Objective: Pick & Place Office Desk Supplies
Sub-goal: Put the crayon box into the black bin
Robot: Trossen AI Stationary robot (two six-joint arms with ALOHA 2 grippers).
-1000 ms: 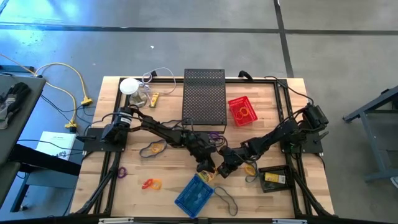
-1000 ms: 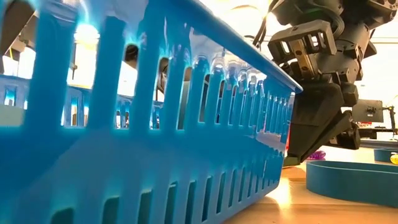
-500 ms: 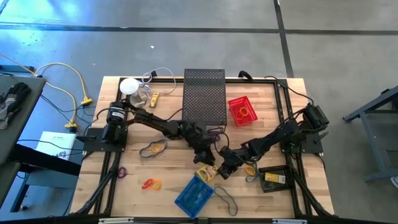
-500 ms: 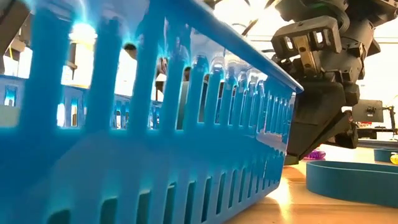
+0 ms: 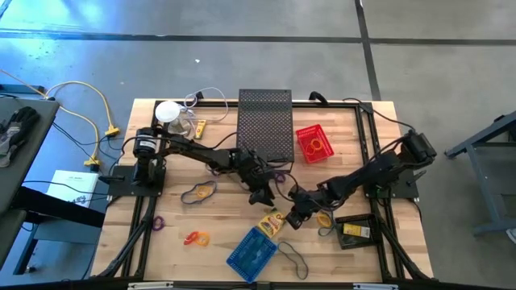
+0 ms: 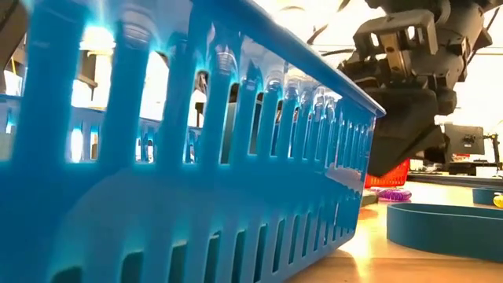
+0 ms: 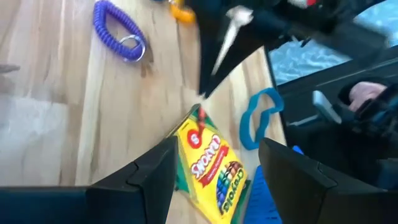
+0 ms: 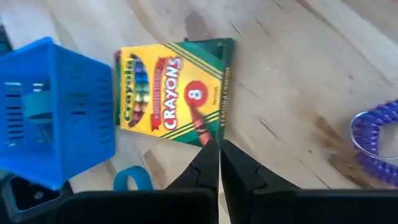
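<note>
While the crayon packet (image 8: 173, 86) lay loose on the tabletop (image 5: 355, 129) just beside the blue basket (image 5: 252, 254), we had little sorted: our left gripper (image 7: 211, 174) gaped empty, our right gripper (image 8: 219, 163) was pinched closed, holding nothing.

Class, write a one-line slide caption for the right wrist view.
Right claw, shut, beside a crayon box lying against a blue basket.

The crayon box (image 5: 271, 223) lies on the table (image 5: 218, 217) between the basket (image 5: 252, 252) and both pincers.
</note>
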